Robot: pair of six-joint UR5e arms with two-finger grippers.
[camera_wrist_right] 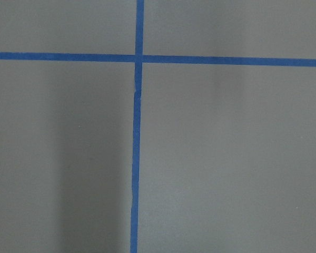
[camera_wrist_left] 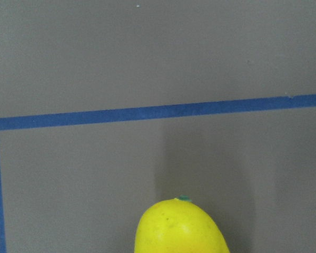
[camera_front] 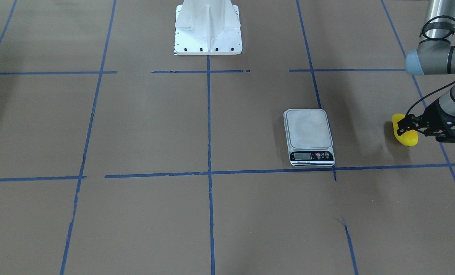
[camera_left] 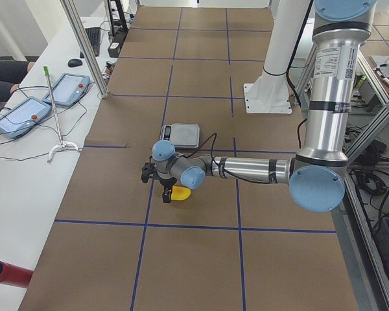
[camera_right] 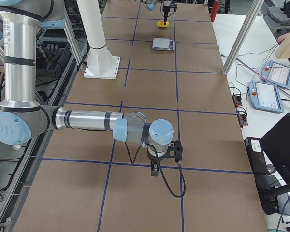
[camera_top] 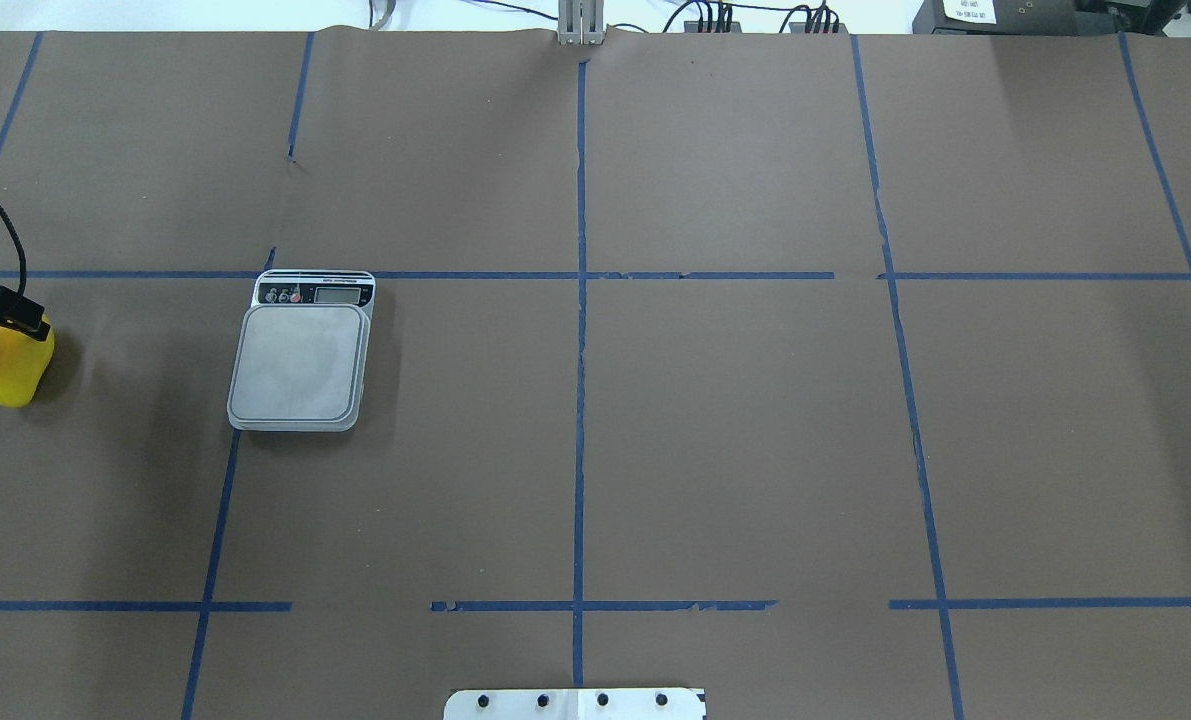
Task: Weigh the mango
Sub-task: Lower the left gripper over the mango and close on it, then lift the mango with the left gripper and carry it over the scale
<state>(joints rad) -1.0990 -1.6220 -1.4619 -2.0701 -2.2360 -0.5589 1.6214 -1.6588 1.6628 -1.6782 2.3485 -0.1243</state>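
The mango [camera_front: 407, 139] is a small glossy yellow fruit lying on the brown table at the robot's far left. It also shows in the overhead view [camera_top: 13, 368] and in the left wrist view [camera_wrist_left: 179, 229]. My left gripper [camera_front: 406, 129] is down at the mango, its black fingers overlapping the fruit. I cannot tell whether they are closed on it. The scale [camera_front: 308, 130], [camera_top: 300, 365] stands apart to the side, its platform bare. My right gripper [camera_right: 154, 171] shows only in the right side view, low over the table, so I cannot tell if it is open or shut.
The white robot base [camera_front: 207, 28] stands at the table's robot-side edge. Blue tape lines [camera_top: 580, 350] divide the brown table into squares. Tablets and cables lie on the side bench [camera_left: 26, 113] beyond the table's far edge.
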